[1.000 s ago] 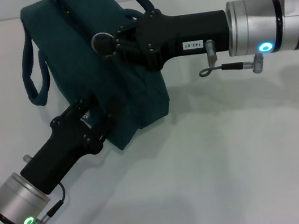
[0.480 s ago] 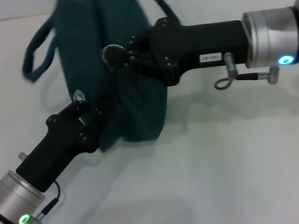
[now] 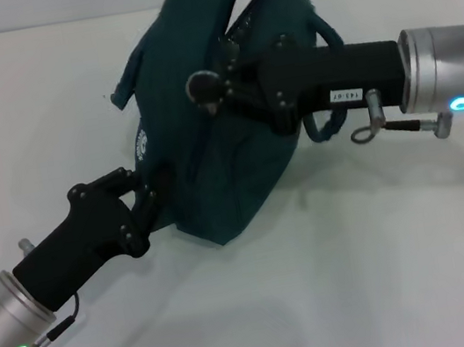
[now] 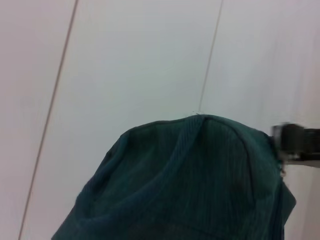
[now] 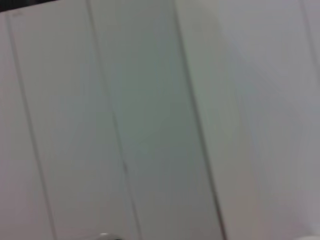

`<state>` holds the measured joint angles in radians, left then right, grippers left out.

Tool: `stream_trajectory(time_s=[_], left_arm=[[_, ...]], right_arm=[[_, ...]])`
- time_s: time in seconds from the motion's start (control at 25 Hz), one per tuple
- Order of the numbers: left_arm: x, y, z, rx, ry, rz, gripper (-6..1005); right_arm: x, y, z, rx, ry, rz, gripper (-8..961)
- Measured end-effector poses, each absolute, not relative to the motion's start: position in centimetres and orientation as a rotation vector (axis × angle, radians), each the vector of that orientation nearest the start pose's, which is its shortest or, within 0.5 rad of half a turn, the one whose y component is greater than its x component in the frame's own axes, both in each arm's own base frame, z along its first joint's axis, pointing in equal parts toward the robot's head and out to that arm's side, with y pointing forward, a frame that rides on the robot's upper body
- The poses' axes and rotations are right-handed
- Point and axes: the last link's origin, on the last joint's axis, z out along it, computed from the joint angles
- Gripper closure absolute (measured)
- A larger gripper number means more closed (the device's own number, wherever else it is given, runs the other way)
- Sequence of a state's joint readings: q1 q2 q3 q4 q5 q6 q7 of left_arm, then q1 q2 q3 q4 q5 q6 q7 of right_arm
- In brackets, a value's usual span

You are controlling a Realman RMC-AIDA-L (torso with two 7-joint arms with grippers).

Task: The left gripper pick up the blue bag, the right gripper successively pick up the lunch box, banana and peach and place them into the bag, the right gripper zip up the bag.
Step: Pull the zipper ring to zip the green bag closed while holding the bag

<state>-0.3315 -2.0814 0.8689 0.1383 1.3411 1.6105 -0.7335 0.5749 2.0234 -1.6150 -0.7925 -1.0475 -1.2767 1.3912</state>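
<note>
— What do we have in front of us, material first?

— We see the blue bag point(image 3: 209, 142), a soft dark teal fabric with a fine woven grain that shows best in the left wrist view point(image 4: 200, 185), where its top edge makes a rounded hump with a piped seam. It slumps and creases rather than holding a box shape. A small round white logo point(image 3: 140, 142) sits on its left-facing side, and a rope-like handle point(image 3: 330, 121) loops out beside the right arm. It rests on the smooth white table point(image 3: 325, 300).

— Which way does it lie?

— We read it as tilted: its base is low near the middle of the table, and its top leans up and away toward the far edge. The opening along the top gapes as a dark slit.

— And the grippers?

— The left gripper point(image 3: 150, 203), matte black, comes in from the near left with its jaws closing on the bag's lower left fabric. The right gripper point(image 3: 215, 85) reaches across from the right to the upper part of the bag near the opening; its jaws are closed on the fabric. The right wrist view shows only pale panelled surface.
</note>
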Motion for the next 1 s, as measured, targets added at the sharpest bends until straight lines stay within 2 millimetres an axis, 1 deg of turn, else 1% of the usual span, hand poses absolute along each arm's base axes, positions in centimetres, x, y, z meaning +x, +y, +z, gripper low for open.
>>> stream_trajectory(time_s=[0.12, 0.28, 0.44, 0.72, 1.0], left_arm=[[-29.8, 24.8, -4.2, -2.265, -0.559, -1.130, 781], [-29.7, 24.9, -4.5, -2.273, -0.553, -1.120, 849], [-29.6, 24.8, -4.9, -2.285, -0.533, -1.108, 916], [-29.6, 24.5, -5.0, -2.294, -0.535, -1.103, 923], [-29.4, 24.1, -5.6, -2.351, -0.509, -1.091, 924]], right_arm=[[12.4, 34.9, -4.1, -2.773, 0.371, 1.179, 917], [12.3, 35.4, -3.5, -2.721, 0.412, 1.239, 916], [12.3, 35.9, -3.1, -2.689, 0.427, 1.258, 916], [12.6, 36.5, -2.9, -2.653, 0.485, 1.282, 915], [12.8, 37.2, -2.6, -2.616, 0.526, 1.299, 915]])
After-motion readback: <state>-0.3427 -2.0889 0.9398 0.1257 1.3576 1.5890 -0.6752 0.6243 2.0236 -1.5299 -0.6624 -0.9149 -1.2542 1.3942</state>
